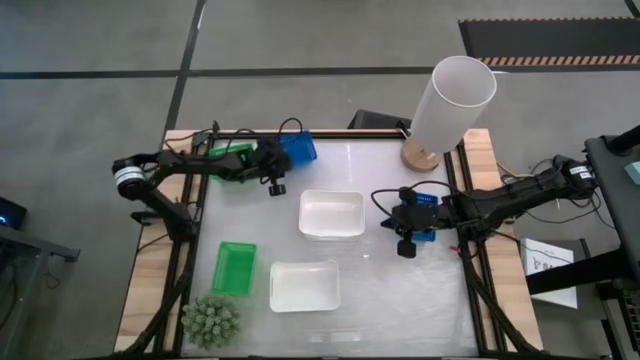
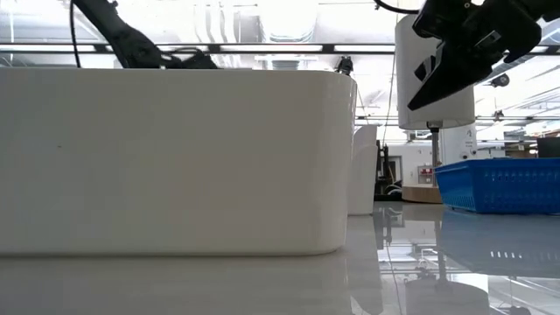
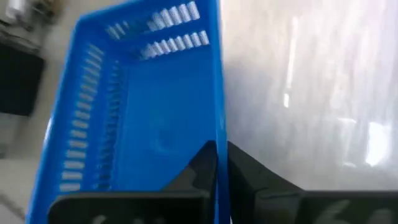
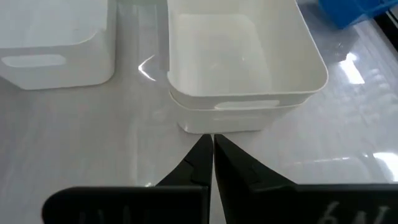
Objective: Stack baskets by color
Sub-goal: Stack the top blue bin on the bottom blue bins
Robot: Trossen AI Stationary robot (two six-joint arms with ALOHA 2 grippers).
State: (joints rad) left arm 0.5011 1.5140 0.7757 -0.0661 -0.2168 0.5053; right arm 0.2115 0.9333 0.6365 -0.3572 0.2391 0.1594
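Note:
A blue basket (image 3: 143, 118) sits at the table's far edge (image 1: 298, 150), and my left gripper (image 3: 221, 158) is shut on its side wall. Under my left arm lies a green basket (image 1: 228, 152). A second green basket (image 1: 235, 268) rests at the near left. Two white baskets (image 1: 331, 214) (image 1: 304, 286) stand mid-table, and the farther one (image 4: 242, 68) appears to sit in another white one. My right gripper (image 1: 395, 222) (image 4: 212, 146) hangs shut and empty over a second blue basket (image 1: 428, 212) (image 2: 499, 184) at the right. My left gripper pinches one long side wall of the blue basket at its rim (image 3: 219, 134), with one finger (image 3: 199, 168) inside the basket and the other outside. The fingers come slanting down from the table's left. I cannot tell whether the basket is lifted.
A tall white cylinder (image 1: 450, 100) stands on a wooden base at the far right corner. A spiky green plant (image 1: 210, 320) sits at the near left corner. Bare table lies between the white baskets and the right-hand blue basket.

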